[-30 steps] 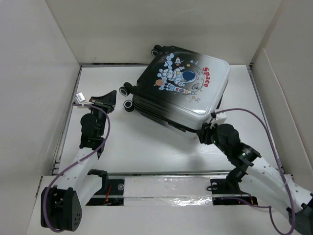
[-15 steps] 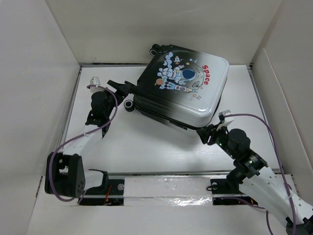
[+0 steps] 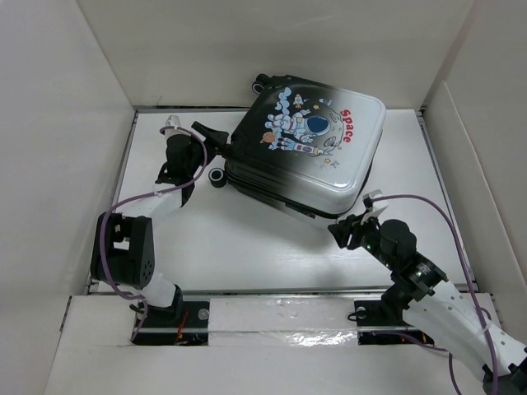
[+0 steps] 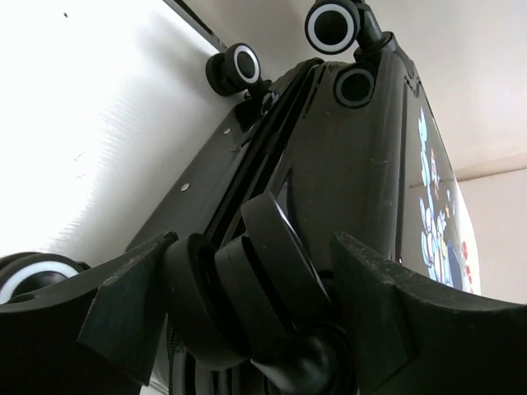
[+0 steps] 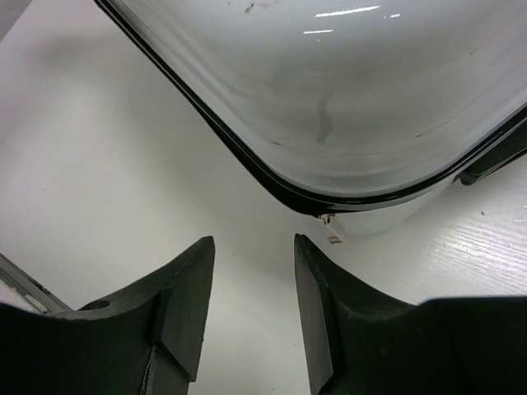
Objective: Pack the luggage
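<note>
The luggage (image 3: 309, 148) lies shut on the table with its astronaut side up, white end nearest me. My left gripper (image 3: 212, 140) is at its left wheeled corner. In the left wrist view the left gripper (image 4: 255, 304) stands open astride a black caster wheel (image 4: 255, 255); one finger (image 4: 123, 304) lies against the wheel and a narrow gap shows at the other. My right gripper (image 3: 342, 232) hovers just off the luggage's near white corner (image 5: 346, 107). Seen from its wrist, the right gripper (image 5: 251, 304) is open and empty over bare table, with the small zipper pull (image 5: 335, 232) just beyond its tips.
White walls close in the table at the left (image 3: 49, 164), back (image 3: 272, 41) and right (image 3: 486, 164). A taped ledge (image 3: 280, 317) runs along the near edge between the arm bases. Three other caster wheels (image 4: 244, 64) (image 4: 333, 25) (image 4: 33, 276) show on the luggage.
The left arm swung right and away from me to the luggage's wheel, and its gripper went from shut to open. The right gripper drew back a little from the white corner.
</note>
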